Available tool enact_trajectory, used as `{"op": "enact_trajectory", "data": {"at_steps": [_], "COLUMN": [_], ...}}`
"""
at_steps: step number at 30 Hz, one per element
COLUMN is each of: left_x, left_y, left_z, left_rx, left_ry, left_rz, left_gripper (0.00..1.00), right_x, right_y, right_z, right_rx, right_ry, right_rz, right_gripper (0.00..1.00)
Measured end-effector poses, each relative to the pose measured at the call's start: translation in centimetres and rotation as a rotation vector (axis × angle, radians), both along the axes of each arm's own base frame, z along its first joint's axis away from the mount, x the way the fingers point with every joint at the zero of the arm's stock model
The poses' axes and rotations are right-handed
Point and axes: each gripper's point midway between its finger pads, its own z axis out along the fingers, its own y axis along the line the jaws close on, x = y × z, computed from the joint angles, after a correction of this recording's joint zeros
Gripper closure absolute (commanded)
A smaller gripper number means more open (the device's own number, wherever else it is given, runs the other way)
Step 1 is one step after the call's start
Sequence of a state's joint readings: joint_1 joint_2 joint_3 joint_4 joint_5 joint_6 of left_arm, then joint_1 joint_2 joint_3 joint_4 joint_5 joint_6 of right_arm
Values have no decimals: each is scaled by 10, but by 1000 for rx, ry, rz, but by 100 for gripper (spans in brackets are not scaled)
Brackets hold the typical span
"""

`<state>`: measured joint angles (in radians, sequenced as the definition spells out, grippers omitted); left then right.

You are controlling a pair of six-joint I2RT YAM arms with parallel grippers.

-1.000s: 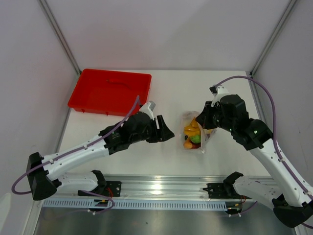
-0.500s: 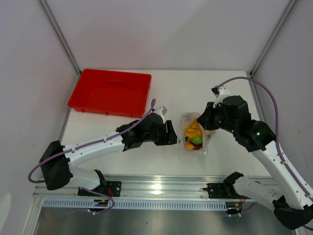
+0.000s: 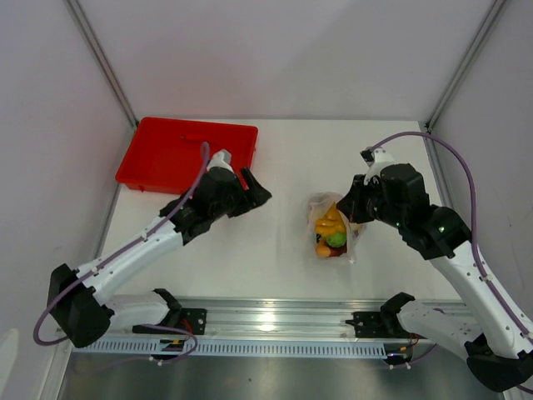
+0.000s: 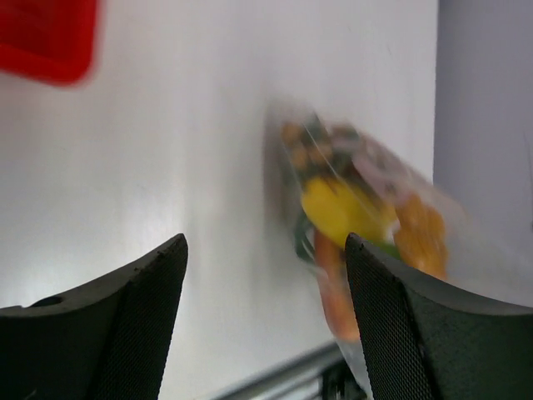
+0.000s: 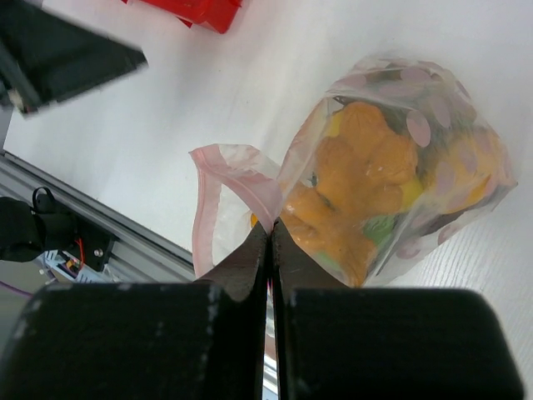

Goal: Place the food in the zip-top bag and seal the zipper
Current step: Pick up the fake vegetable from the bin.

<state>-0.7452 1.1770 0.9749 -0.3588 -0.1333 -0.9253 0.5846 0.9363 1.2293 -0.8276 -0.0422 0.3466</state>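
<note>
The food (image 3: 331,228), yellow, orange and green pieces, lies packed inside the zip-top bag (image 5: 400,192), which rests on the table (image 3: 283,158) directly ahead of the right gripper (image 5: 271,227). That gripper is clenched on the bag's film at the mouth edge, where the zipper (image 5: 203,200) runs in toward its fingertips. The pink strip loops loosely to that gripper's left and appears unsealed, though the wrist view does not show its full length. Change noted: the left gripper (image 3: 256,190), close beside the bag half a second ago, has drawn back and now stands well apart from it, with the red tray (image 3: 187,154) just behind it. Its jaws are spread wide and carry nothing. In judgement, loading is not yet complete and the left arm has released or broken off. Sealing remains outstanding and likely needs that gripper back at the strip. No brand, label or legible writing is found; the bag bears only pale pink dots.
</note>
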Motion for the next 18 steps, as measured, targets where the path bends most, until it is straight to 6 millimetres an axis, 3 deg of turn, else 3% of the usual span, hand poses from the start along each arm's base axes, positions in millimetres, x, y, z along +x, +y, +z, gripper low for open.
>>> {"op": "enact_trajectory", "data": {"at_steps": [6,10,13,18], "left_x": [68,123,162,218], "left_y": [76,100,111,138], "left_z": [7,31,35,-2], "left_rx": [32,68,84,76], "left_ry": [2,-33,-37,64], "left_rz": [284,425,497,637], "left_gripper": [1,1,1,5], "right_x": [1,1,3,5], "right_y": [0,0,2,6], "right_z": [-2,-3,-6,-9], "right_rx": [-14,-18,-21,-23], "right_ry": [6,11,20,32], "right_rz": [5,5,9,21], "right_gripper": [100,100,100,100]}}
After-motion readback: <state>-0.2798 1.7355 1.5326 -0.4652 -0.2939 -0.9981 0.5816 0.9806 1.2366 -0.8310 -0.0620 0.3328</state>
